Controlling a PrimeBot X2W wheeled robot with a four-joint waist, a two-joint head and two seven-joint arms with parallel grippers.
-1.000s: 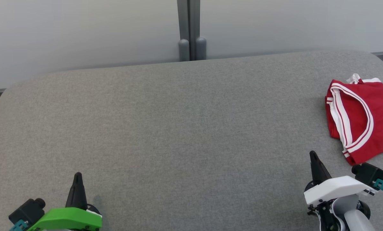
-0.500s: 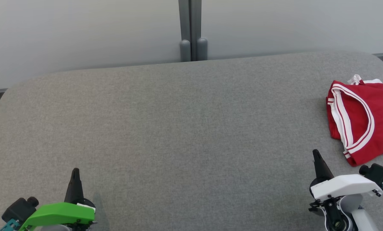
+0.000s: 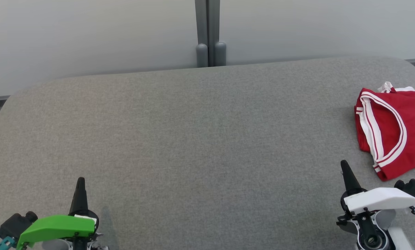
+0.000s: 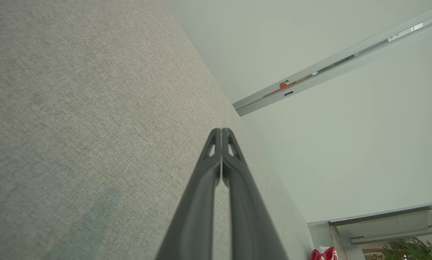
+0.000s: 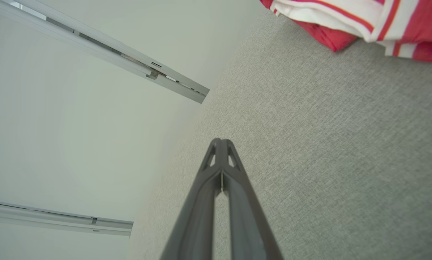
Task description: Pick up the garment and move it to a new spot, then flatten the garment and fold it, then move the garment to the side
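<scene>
The garment (image 3: 391, 130) is a red jersey with white trim, lying folded at the right edge of the grey table (image 3: 200, 139). It also appears in the right wrist view as the garment (image 5: 364, 21) at the top right, and as a small red patch of garment (image 4: 324, 254) at the bottom of the left wrist view. My right gripper (image 3: 343, 164) is shut and empty, a little nearer than the jersey and to its left. Down at the lower left my left gripper (image 3: 80, 180) is shut with nothing in it. Both pairs of fingers meet at the tips, right gripper (image 5: 220, 141) and left gripper (image 4: 221, 130).
A pale wall with a grey vertical post (image 3: 210, 33) stands behind the table's far edge. The table's rounded corners show at far left and far right. A wide stretch of bare grey cloth lies between the two grippers.
Both grippers have moved slightly up in the head view, the left one slightly leftward and the right one slightly rightward. The jersey lies where it was.
</scene>
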